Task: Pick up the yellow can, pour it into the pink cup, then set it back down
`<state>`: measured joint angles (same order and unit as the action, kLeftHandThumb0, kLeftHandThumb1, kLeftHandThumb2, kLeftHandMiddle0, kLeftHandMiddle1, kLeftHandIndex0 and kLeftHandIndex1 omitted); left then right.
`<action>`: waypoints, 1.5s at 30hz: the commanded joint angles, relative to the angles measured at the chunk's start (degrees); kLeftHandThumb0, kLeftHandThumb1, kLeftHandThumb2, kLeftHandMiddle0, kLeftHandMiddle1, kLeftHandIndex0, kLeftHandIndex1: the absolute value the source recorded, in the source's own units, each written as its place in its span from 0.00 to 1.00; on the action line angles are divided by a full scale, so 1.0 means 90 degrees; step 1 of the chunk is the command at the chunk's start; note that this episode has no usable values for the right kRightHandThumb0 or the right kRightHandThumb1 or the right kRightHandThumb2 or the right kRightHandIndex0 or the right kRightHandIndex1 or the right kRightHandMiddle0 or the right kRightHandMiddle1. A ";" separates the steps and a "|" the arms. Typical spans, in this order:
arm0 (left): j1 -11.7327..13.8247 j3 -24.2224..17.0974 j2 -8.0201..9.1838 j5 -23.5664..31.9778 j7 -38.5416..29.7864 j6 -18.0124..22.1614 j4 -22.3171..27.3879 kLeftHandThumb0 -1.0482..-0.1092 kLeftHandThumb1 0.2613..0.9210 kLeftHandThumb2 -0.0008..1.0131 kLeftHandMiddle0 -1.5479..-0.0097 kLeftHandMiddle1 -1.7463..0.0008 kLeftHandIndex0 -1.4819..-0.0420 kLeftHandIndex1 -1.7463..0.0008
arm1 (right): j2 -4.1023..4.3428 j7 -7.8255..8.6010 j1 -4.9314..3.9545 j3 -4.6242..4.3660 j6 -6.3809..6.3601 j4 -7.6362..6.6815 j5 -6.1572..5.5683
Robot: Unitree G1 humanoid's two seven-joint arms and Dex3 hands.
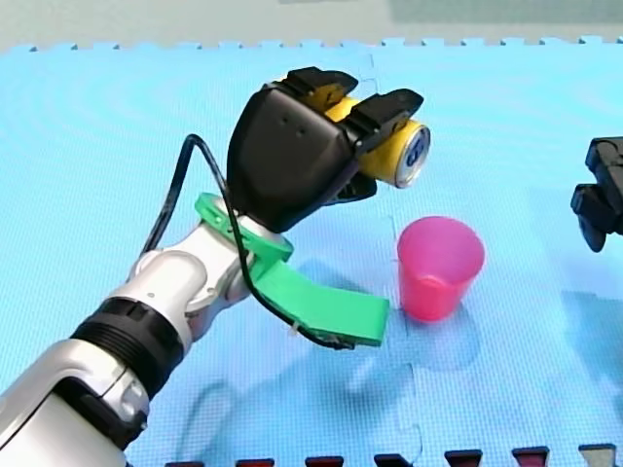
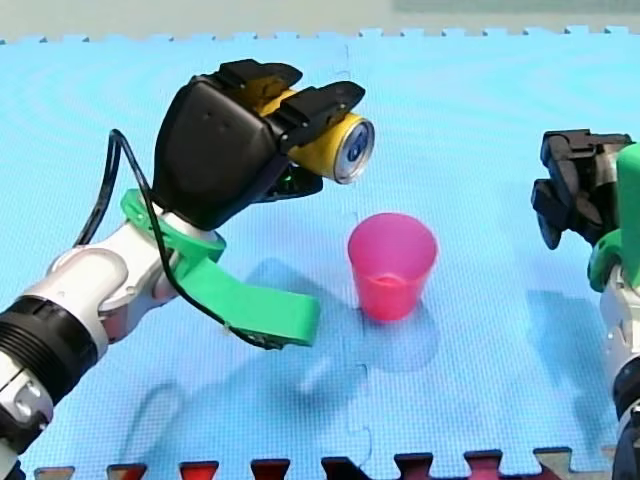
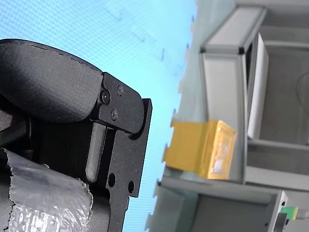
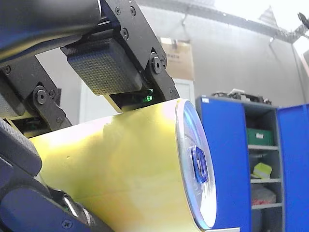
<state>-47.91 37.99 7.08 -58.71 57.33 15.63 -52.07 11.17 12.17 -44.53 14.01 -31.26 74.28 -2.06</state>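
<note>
One yellow can (image 1: 401, 156): sideways, raised near pink cup (image 1: 440, 268)
left hand (image 1: 292, 146): clamped on can
right hand (image 2: 575, 190): far right, open and empty

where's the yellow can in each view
first head view: yellow can upper centre, on its side in the left hand, above-left of the pink cup.
second head view: same, upper centre-left; right hand at the right edge.
first wrist view: a black hand over blue mat; the yellow block beyond is another thing.
second wrist view: close up against a finger pad.
shared landmark: the can's silver lid with blue tab.
</note>
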 commanded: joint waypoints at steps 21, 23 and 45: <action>-0.0221 0.0355 0.0029 -0.0148 0.0148 -0.0390 -0.0296 0.81 0.90 0.00 0.42 0.40 0.39 0.58 | 0.0015 -0.0038 -0.0010 0.0009 0.0034 -0.0039 -0.0065; -0.0216 0.0375 0.0046 -0.0170 0.0173 -0.0430 -0.0285 0.81 0.90 0.00 0.41 0.44 0.39 0.58 | 0.0019 -0.0032 -0.0008 0.0011 0.0022 -0.0038 -0.0065; -0.0172 0.0545 0.0095 -0.0294 0.0444 -0.0674 -0.0295 0.81 0.89 0.00 0.18 0.89 0.24 0.86 | 0.0035 0.0055 0.0036 0.0039 -0.0092 -0.0003 -0.0070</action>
<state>-49.20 42.99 7.83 -61.53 60.73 9.74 -54.70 11.21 12.65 -44.35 14.28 -31.75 74.17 -2.61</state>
